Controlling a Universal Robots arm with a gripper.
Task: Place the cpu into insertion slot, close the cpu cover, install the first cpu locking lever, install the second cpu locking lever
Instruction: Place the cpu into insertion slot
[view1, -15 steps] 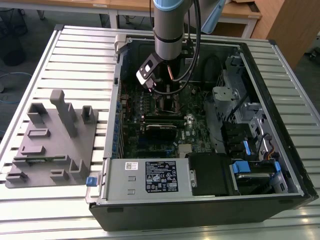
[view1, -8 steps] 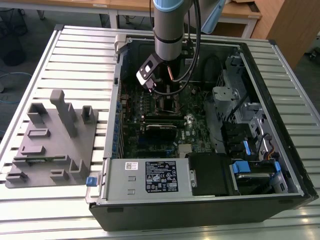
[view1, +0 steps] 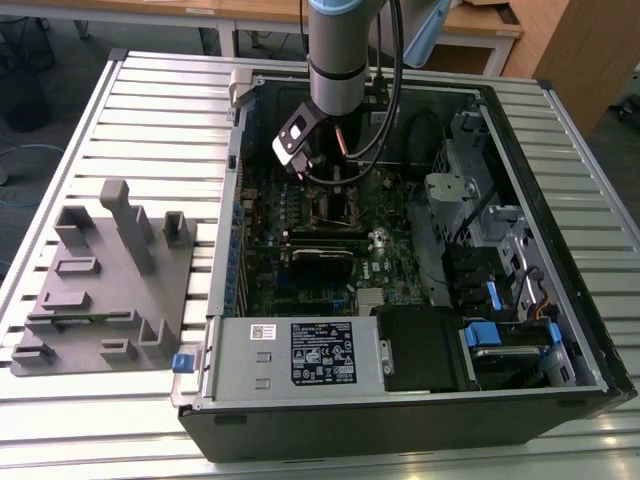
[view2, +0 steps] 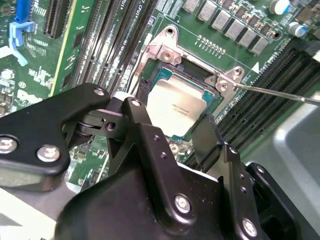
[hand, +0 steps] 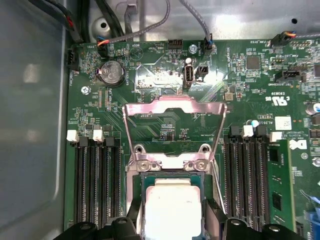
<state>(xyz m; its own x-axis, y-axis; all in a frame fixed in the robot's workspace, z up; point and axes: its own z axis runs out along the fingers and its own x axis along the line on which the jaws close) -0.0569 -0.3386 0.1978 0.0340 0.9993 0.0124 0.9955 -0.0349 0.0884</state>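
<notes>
The cpu (view2: 175, 106) is a square chip with a dull silver top, lying flat in the insertion slot (view2: 150, 75) on the green board. My gripper (view2: 171, 120) reaches down over it, its two black fingers (view2: 136, 116) standing open on opposite sides of the chip. In the first wrist view the cpu (hand: 172, 210) sits between the same fingertips (hand: 134, 222). The cpu cover (hand: 175, 107), a thin silver frame, stands swung back on its hinge beyond the slot. A thin wire locking lever (view2: 280, 93) sticks out from the slot's corner. In the exterior view the gripper (view1: 335, 175) is deep inside the computer case.
Long black memory slots (hand: 95, 185) flank the socket on both sides. The open case (view1: 560, 220) holds drive cages, cables and a power supply (view1: 300, 350) along its near side. A grey fixture plate (view1: 100, 280) lies on the slatted table at the exterior view's left.
</notes>
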